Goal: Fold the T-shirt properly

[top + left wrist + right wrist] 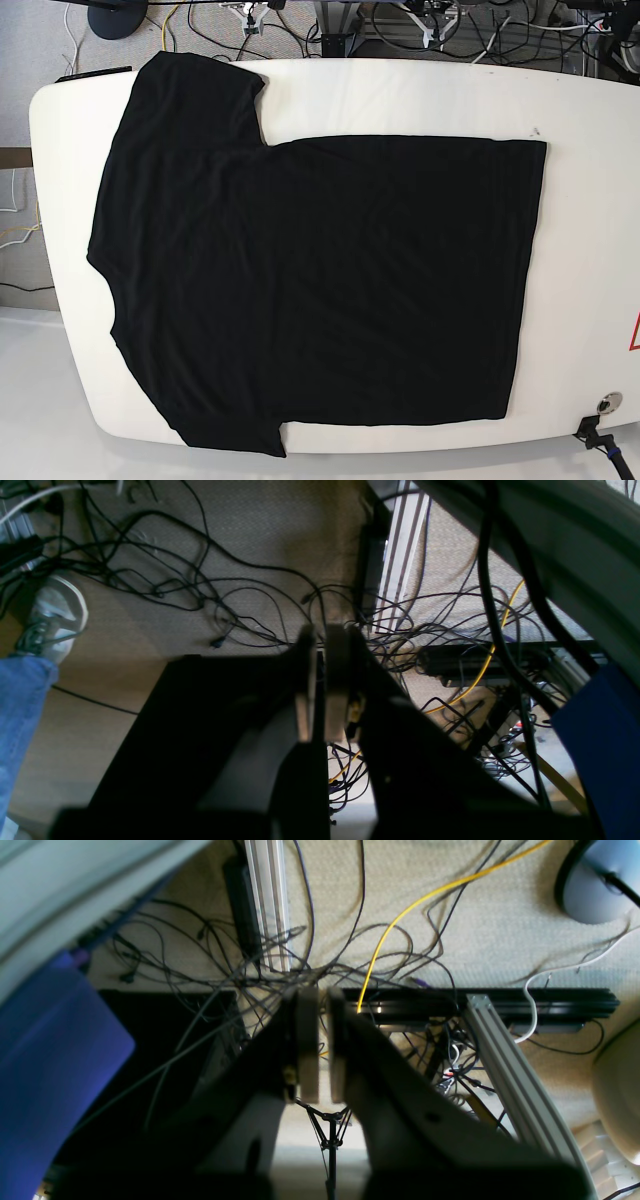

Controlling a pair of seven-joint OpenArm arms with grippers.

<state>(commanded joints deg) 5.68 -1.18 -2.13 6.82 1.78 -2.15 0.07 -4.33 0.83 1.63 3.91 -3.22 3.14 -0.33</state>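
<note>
The black T-shirt [320, 280] lies spread flat on the white table [590, 200] in the base view. Its sleeves are at the left end and its straight hem at the right. The tips of both grippers show at the top edge of the base view. My left gripper [320, 640] hangs off the table over the carpet and cables, its jaws close together with only a narrow slit and nothing between them. My right gripper [321, 997] is likewise over the floor, jaws nearly touching and empty. The T-shirt shows in neither wrist view.
Tangled black cables [200, 590] and a yellow cable [400, 915] lie on the carpet. Aluminium frame rails [505, 1065] stand below. A person's shoe [55, 615] and jeans leg are at the left. The white table rim [75, 885] curves overhead.
</note>
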